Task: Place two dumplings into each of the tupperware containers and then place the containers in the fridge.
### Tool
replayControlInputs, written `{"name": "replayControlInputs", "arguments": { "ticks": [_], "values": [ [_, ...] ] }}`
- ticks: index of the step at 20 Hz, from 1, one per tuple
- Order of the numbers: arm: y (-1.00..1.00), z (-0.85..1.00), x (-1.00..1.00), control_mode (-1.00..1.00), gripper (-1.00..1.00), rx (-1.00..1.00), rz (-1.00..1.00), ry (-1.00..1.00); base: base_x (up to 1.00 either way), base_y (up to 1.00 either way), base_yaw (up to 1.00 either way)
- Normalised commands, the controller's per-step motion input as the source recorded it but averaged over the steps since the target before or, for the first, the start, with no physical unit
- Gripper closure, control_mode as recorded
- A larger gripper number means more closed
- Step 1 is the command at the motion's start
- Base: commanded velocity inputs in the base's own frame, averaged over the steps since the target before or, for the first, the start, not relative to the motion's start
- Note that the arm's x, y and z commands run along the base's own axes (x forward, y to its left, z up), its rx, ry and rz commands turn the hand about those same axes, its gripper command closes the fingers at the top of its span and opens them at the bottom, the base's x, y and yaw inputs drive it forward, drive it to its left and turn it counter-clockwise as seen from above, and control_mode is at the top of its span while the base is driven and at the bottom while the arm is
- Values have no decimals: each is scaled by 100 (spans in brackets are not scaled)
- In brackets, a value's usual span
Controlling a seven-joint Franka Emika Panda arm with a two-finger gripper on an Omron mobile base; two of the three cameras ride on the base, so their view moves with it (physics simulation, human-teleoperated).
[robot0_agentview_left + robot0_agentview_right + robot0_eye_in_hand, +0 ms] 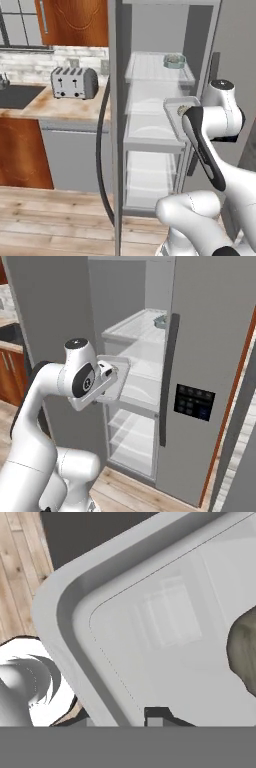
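While gripper (150, 714) clamps container (165, 637) rim | dumpling (245, 654) inside | held before open fridge (150, 130) shelves.

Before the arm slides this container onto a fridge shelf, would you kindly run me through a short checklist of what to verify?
1. Grip on the held container: ok; the gripper is shut on its rim.
2. Fridge door open: ok; the shelves are exposed.
3. Middle shelf ahead free: ok; nothing lies on the part in sight.
4. Two dumplings inside the held container: cannot tell; one dumpling shows at the edge of the hand view.
5. Other container already stored: ok; it sits on the top shelf.
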Motion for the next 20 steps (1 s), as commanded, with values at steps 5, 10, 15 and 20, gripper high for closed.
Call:
{"name": "replayControlInputs", "arguments": {
  "ticks": [5, 10, 15, 20],
  "values": [
    [0, 0, 0, 100, 100, 0, 0, 0, 70, 0, 0],
    [0, 0, 0, 100, 100, 0, 0, 0, 59, 0, 0],
    [0, 0, 0, 100, 100, 0, 0, 0, 49, 0, 0],
    [0, 0, 0, 100, 100, 0, 0, 0, 45, 9, 0]
  ]
}}
